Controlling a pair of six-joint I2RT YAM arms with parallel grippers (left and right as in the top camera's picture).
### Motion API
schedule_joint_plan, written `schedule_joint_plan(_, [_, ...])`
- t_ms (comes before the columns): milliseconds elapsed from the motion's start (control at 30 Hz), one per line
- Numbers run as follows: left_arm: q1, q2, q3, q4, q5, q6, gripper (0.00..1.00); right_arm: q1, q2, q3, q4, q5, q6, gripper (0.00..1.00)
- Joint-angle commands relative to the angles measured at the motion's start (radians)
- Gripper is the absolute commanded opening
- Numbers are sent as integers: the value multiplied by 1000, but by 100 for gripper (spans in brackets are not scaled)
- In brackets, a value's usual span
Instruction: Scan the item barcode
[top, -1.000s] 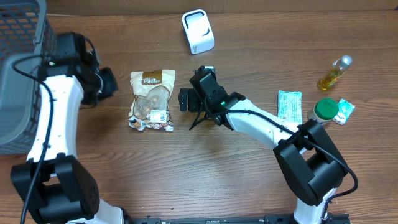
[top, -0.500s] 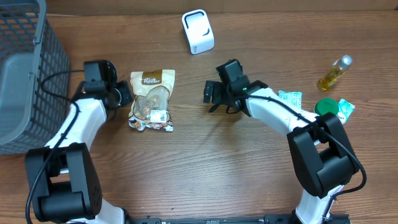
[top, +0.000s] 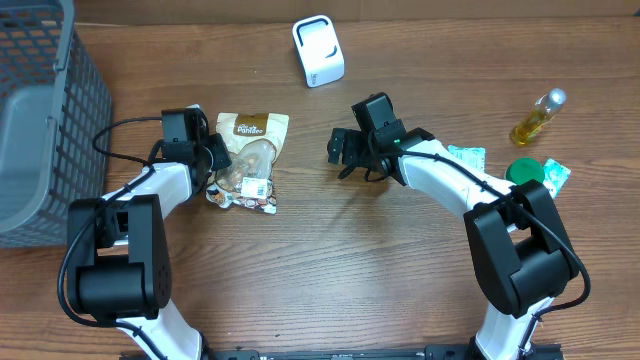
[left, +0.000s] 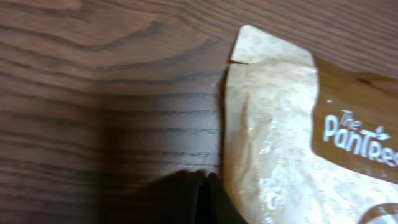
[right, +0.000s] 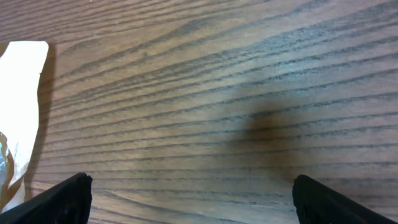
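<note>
The left gripper (top: 208, 163) has its fingers pressed tight together at the left edge of the snack pouch (top: 248, 155), so I think it should stay shut and push the pouch round toward the right gripper. The pouch lies flat on the table, and its brown label starts "The Pan". At its 3 o'clock the right gripper (top: 338, 150) has its fingers spread wide, holding nothing.

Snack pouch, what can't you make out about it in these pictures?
Overhead: white label on the snack pouch too small to read.
Left wrist: pouch blurred, cut off by right and bottom edges.
Left wrist: whether the left tool touches the pouch, lost in shadow.
</note>
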Motion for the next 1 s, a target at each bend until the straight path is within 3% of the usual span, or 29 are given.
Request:
schedule_joint_plan(0, [-8,6,-2,7,184,-6,4,-6,-16,1,14,-5,5,100])
schedule_joint_plan(200, [-31,6,-2,-14,528,40,4,-5,-16,1,18,-5,5,100])
schedule_joint_plan(433, [-41,0,14,-24,698,38,4,-5,-16,1,14,-5,4,100])
schedule_joint_plan(567, [-40,-37,37,-73,685,36,4,-5,-16,1,10,-5,4,100])
schedule_joint_plan(967, [-40,-204,91,-393,372,39,4,-5,-16,1,27,-5,4,100])
